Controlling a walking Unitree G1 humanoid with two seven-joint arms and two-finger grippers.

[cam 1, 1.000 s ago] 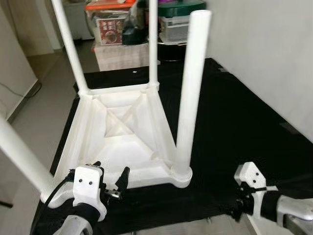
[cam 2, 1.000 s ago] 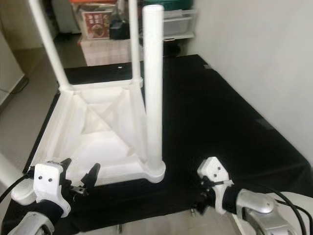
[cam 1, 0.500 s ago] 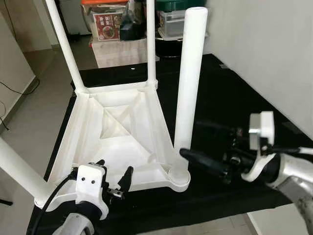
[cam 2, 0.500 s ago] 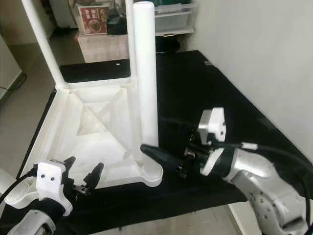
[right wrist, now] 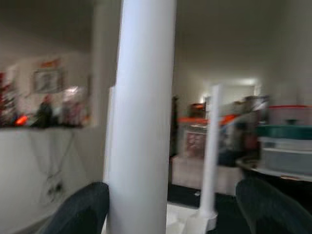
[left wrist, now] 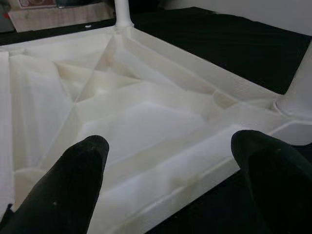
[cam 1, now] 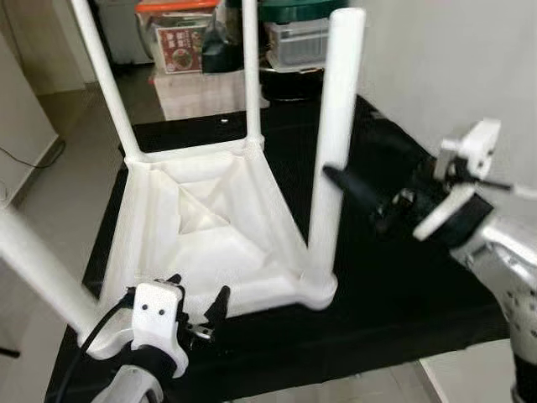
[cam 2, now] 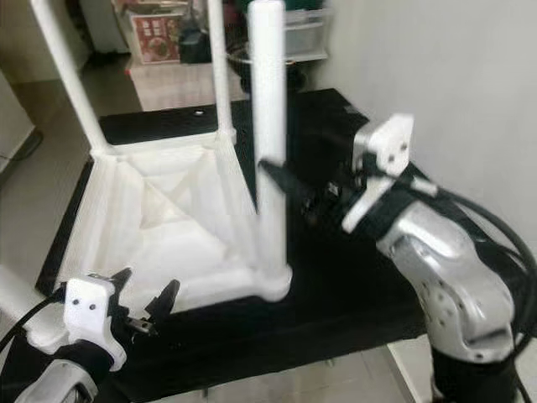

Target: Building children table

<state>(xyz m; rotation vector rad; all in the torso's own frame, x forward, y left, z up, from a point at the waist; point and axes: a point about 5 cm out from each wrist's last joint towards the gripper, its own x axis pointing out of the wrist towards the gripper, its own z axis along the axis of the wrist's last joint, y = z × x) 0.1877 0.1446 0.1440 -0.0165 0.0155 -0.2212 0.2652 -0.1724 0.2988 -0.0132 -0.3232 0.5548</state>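
Looking through the left eye view, I see the white plastic children table [cam 1: 201,243] lying upside down on the black-covered worktop [cam 1: 403,277], its ribbed underside facing up. Four round white legs rise from the corner sockets; the near right leg [cam 1: 334,143] stands upright and shows full length, while the two far legs run out of the top of the frame and the near left leg is cut off at the left edge. My left claw [cam 1: 197,304] sits low at the near edge of the table, fingers spread, gripping nothing. My right claw [cam 1: 357,189] reaches in from the right at mid-height of the near right leg; I make out one black finger clearly, its tip at the leg, and the second is hard to separate from the dark worktop. Storage boxes [cam 1: 189,38] stand on the floor beyond.

In the right eye view, that finger [cam 2: 281,178] crosses just in front of the leg [cam 2: 270,143].

The left wrist view shows both finger pads [left wrist: 73,180] apart, with the table's near rim [left wrist: 195,165] between and beyond them.

The right wrist view, blurred, shows the leg [right wrist: 141,117] standing between the two spread fingers [right wrist: 80,207]; I cannot tell whether either touches it.
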